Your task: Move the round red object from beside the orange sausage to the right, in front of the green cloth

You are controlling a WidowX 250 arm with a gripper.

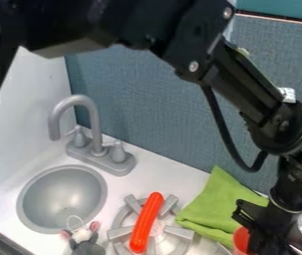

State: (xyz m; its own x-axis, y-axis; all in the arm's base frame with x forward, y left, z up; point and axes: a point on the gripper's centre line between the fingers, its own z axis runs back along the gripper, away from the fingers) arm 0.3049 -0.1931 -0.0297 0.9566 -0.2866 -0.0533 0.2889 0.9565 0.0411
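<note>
Tool (271,238): cam view, lower R, hanging low over the counter (156,174), right by the orange-red obj. How far open: can't tell. Whether it has hold of anything: can't tell.
Orange-red obj (241,240): bottom edge of view, just L of tool & partly behind it; rounded top, maybe a cup, rest cut off. Prob. the thing being worked on, as it's nearest the tool.
Green cloth (213,206): crumpled on counter, behind & L of the orange-red obj, close to tool.
Sausage-shaped toy (146,221): bright orange-red, lying slantwise across the burner (121,232), apart from tool.
Mouse toy (86,246): grey w/ pink ears, bottom edge, betw. sink & burner.
Sink (63,196): round grey basin, L side; faucet (92,119) behind it, spout curving L.
Step in hand: judging by position, tool's at the orange-red obj, either grasp or release; can't say which.
Next move: if grasping, calls for lining up on the obj w/o snagging cloth; if releasing, obj needs to sit steady, then tool straight up, no nudge.
</note>
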